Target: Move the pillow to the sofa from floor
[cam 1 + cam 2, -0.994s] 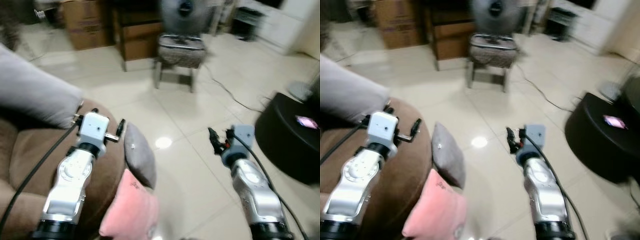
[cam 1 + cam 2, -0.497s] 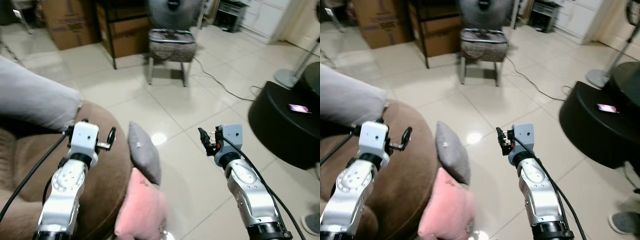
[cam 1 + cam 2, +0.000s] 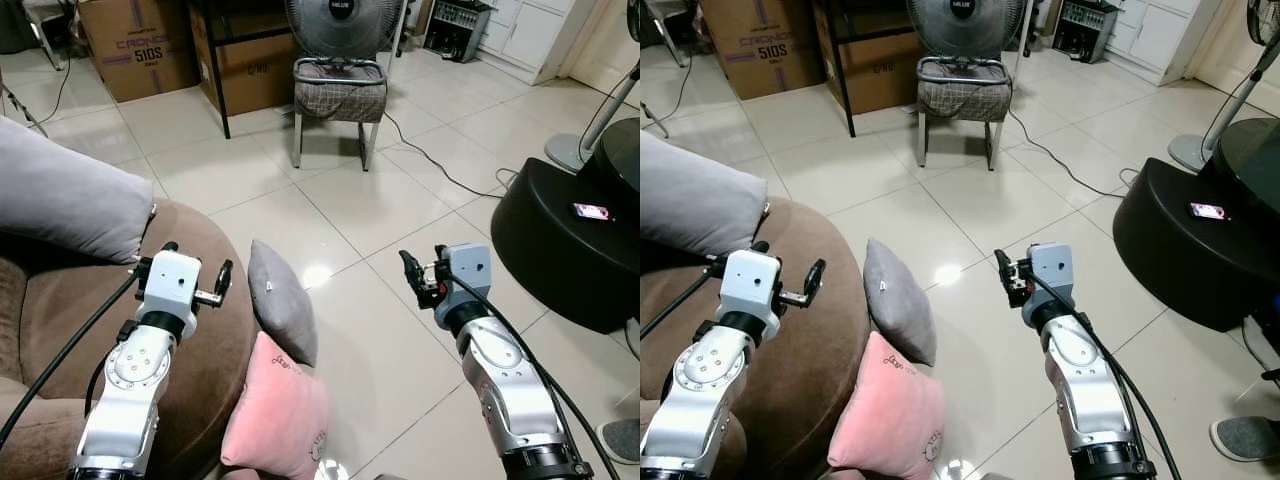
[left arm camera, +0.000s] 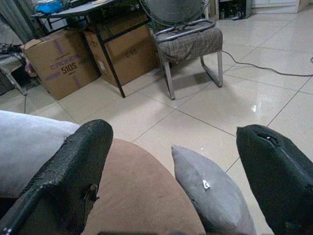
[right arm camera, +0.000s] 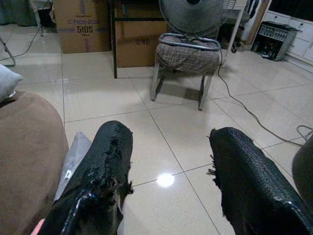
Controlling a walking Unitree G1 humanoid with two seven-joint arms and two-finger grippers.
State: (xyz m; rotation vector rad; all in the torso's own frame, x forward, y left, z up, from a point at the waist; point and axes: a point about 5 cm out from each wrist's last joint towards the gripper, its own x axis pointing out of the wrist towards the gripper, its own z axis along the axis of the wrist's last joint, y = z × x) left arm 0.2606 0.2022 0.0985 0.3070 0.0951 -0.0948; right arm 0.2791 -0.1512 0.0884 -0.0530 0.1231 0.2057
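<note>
A grey pillow [image 3: 281,303] stands on edge on the tiled floor, leaning against the brown sofa [image 3: 60,300]. A pink pillow [image 3: 277,415] leans on the sofa just in front of it, nearer to me. My left gripper [image 3: 198,265] is open and hovers over the sofa's rounded seat, a short way left of the grey pillow [image 4: 215,196]. My right gripper [image 3: 422,272] is open above bare floor, to the right of both pillows. Neither gripper holds or touches anything.
A large grey cushion [image 3: 70,205] lies on the sofa. A chair carrying a fan [image 3: 340,90] and cardboard boxes [image 3: 130,45] stand at the back. A black round table [image 3: 570,250] with a phone [image 3: 592,211] is at the right. A cable [image 3: 440,170] crosses the floor.
The whole picture has shifted and sharpened as the camera moved. Both arms keep about the same pose, grippers still open. The pillows have not moved.
</note>
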